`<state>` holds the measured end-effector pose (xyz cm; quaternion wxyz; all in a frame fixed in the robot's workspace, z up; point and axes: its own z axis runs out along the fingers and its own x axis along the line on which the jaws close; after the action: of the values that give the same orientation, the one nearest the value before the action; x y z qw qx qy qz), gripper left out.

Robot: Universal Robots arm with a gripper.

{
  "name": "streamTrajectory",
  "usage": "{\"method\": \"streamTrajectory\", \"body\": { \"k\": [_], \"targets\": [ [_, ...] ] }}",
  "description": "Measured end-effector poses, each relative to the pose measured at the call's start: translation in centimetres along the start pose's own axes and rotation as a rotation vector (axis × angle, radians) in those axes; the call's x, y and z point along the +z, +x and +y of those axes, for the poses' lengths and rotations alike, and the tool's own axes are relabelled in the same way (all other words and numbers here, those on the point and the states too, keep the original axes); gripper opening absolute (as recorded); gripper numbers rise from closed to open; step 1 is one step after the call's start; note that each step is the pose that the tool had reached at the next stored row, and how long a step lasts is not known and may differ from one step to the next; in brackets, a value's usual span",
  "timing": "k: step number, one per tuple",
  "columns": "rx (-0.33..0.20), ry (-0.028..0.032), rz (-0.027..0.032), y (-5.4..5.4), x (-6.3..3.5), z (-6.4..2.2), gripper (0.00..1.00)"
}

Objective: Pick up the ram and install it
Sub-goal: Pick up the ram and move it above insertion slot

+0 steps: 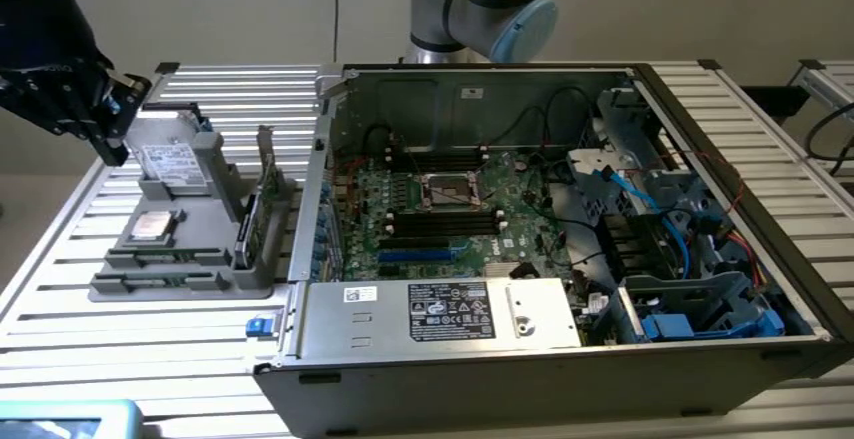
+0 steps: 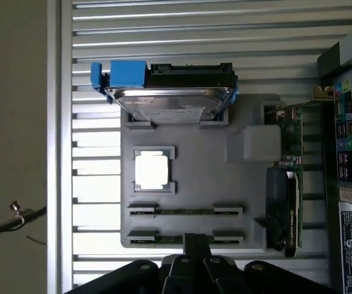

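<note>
Upper left in the exterior view, the black robot gripper hovers with fingers pinched together, empty. Lower left, two thin green ram sticks sit edge-up in the grey plastic tray, beside the open black computer case.

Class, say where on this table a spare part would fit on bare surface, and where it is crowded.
Free: the slatted table between the gray tray and the near edge, and along the tray's side at the exterior view's left. Crowded: on the tray and inside the computer case, full of cables.
</note>
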<state>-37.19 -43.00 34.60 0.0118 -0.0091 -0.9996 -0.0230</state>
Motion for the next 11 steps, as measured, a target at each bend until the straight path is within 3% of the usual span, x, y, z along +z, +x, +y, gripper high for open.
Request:
{"method": "streamTrajectory", "body": {
  "k": [11],
  "targets": [
    [-0.199,0.0048,0.0092,0.0,0.01,0.0,0.11]
  ]
}}
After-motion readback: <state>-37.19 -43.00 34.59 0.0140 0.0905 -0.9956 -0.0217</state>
